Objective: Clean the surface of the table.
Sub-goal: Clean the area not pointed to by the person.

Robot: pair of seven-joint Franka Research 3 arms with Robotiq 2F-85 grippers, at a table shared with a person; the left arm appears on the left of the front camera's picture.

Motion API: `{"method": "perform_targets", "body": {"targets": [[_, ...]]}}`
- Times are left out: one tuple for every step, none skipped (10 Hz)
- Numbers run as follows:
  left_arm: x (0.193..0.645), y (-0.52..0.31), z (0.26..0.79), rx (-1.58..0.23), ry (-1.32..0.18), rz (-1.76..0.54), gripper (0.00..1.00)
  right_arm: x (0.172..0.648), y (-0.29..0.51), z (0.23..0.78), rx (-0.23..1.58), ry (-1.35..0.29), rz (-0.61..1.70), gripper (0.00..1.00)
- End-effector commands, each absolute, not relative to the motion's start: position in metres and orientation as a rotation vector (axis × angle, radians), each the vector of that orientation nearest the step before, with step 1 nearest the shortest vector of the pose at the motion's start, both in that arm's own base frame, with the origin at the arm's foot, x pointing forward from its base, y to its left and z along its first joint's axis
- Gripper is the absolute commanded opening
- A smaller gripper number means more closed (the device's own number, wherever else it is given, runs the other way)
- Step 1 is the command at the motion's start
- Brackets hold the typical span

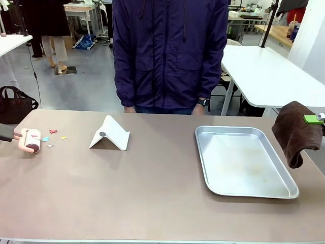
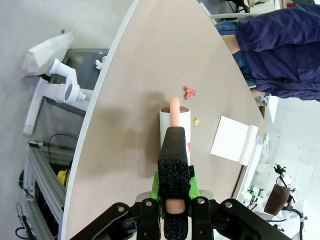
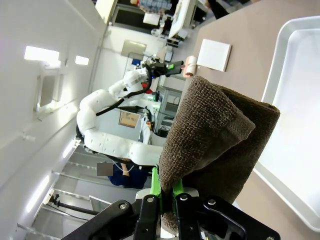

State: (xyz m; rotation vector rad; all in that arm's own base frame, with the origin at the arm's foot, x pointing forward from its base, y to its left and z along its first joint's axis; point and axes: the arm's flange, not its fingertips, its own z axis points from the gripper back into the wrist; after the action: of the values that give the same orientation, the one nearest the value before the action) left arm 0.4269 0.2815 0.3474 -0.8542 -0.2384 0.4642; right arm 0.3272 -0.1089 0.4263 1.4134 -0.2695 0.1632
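1. Clamping down, our left gripper (image 2: 174, 150) has its jaws pressed together on the pink handle of the lint roller (image 1: 29, 140).
2. We see the roll sitting at the left end of the table (image 1: 152, 198), whose taupe top stretches across in front of us.
3. Coloured paper scraps (image 1: 53, 131) lie just beside the roller.
4. Over on the other side, our right gripper (image 3: 166, 190) pinches a brown cloth (image 1: 294, 133), which hangs at the table's right end.
5. Close by it lies a silver tray (image 1: 228, 128).
6. Between scraps and tray stands a white folded card (image 1: 110, 133).
7. At the far edge we have a person (image 1: 170, 51) in a purple jacket.
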Motion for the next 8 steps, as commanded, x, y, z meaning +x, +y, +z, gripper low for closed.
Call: {"method": "perform_targets", "body": {"targets": [[0.432, 0.279, 0.342, -0.836, -0.206, 0.469, 0.22, 0.33, -0.11, 0.431, 1.42, -0.288, 0.175, 0.1], [0.433, 0.275, 0.337, -0.835, -0.199, 0.463, 0.22, 0.33, -0.11, 0.431, 1.42, -0.288, 0.175, 0.1], [0.434, 0.272, 0.334, -0.834, -0.195, 0.458, 0.22, 0.33, -0.11, 0.431, 1.42, -0.288, 0.175, 0.1], [0.435, 0.269, 0.331, -0.822, -0.196, 0.459, 0.22, 0.33, -0.11, 0.431, 1.42, -0.288, 0.175, 0.1], [0.434, 0.266, 0.327, -0.794, -0.206, 0.457, 0.22, 0.33, -0.11, 0.431, 1.42, -0.288, 0.175, 0.1], [0.434, 0.262, 0.323, -0.777, -0.21, 0.459, 0.22, 0.33, -0.11, 0.431, 1.42, -0.288, 0.175, 0.1], [0.434, 0.259, 0.319, -0.768, -0.209, 0.459, 0.22, 0.33, -0.11, 0.431, 1.42, -0.288, 0.175, 0.1], [0.434, 0.253, 0.316, -0.76, -0.212, 0.449, 0.22, 0.33, -0.11, 0.431, 1.42, -0.288, 0.175, 0.1]]}}
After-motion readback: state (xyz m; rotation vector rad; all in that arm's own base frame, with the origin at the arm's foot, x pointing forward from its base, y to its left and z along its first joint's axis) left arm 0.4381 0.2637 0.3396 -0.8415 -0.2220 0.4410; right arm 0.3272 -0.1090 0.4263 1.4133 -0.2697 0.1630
